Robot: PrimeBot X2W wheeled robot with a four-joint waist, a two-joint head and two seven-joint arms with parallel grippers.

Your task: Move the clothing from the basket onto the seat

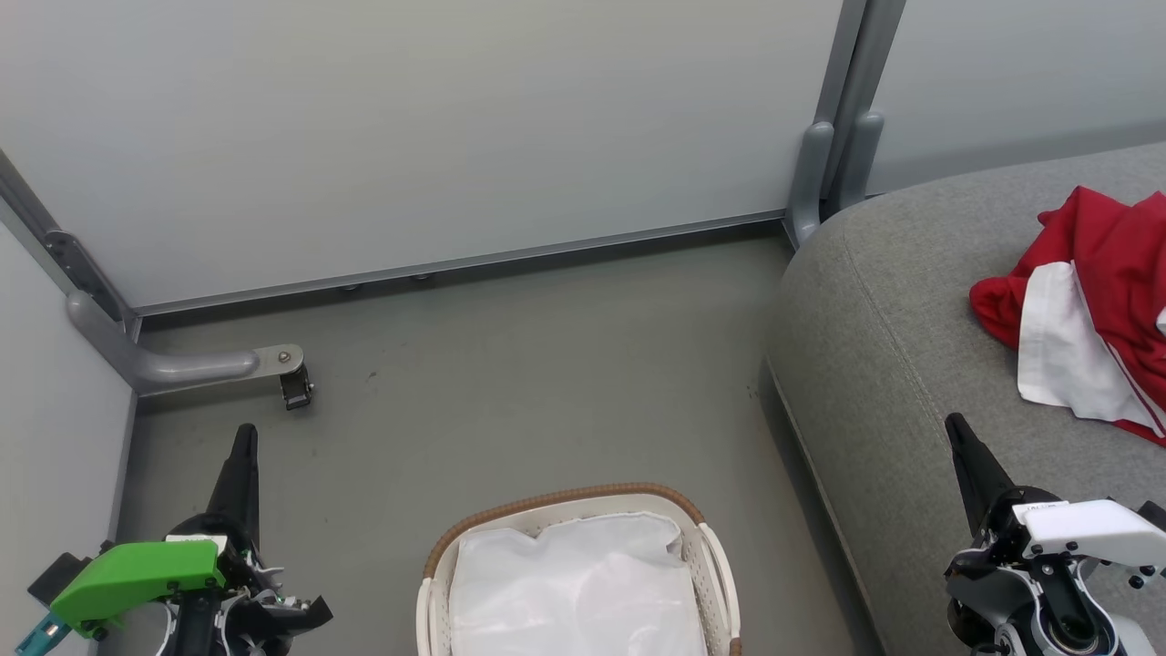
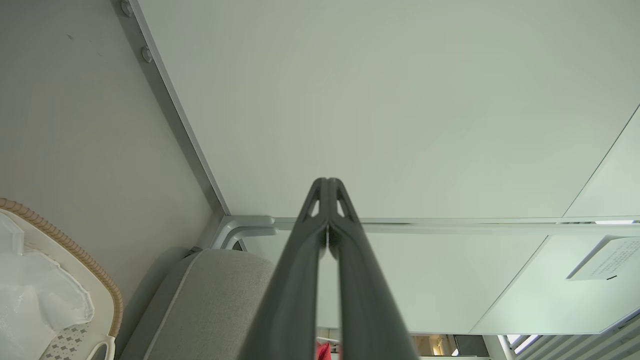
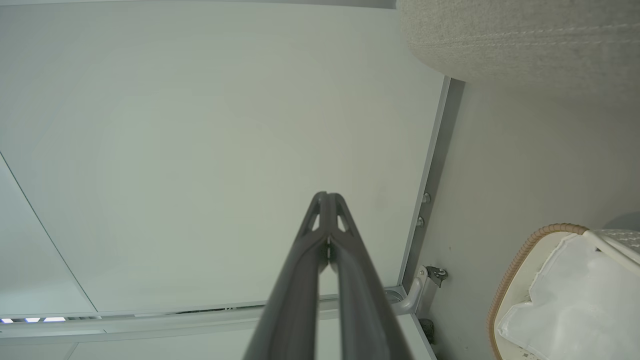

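1. The left claw (image 1: 244, 435) is clenched on nothing. Its two dark fingers are pressed together tip to tip, and it hangs over the grey floor (image 1: 510, 364) pointing towards the pale wall panel (image 1: 410, 137).
2. Just ahead of that claw's tips and slightly to its right, a grey partition foot (image 1: 282, 364) rests on the floor, apart from the fingers.
3. The basket (image 1: 565, 497) stands on the floor between the two claws, nearer the robot than either set of tips and touched by neither. Its brown woven-look rim curves round the far side.
4. A crumpled white liner (image 1: 574, 583) lies inside the basket.
5. The seat (image 1: 893, 301), grey with a stitched seam and a rounded corner, lies to the right of the basket. Floor shows between the two.
6. The right claw (image 1: 953, 425) is also clenched and empty, its fingers shut into a single point. It hovers over the front part of the seat.
7. The clothing (image 1: 1116, 264) is a bright-red heap with a white panel and white stripes. It lies on the seat ahead of the right claw and to its right, clear of the fingertips, and the picture's right edge cuts it off.
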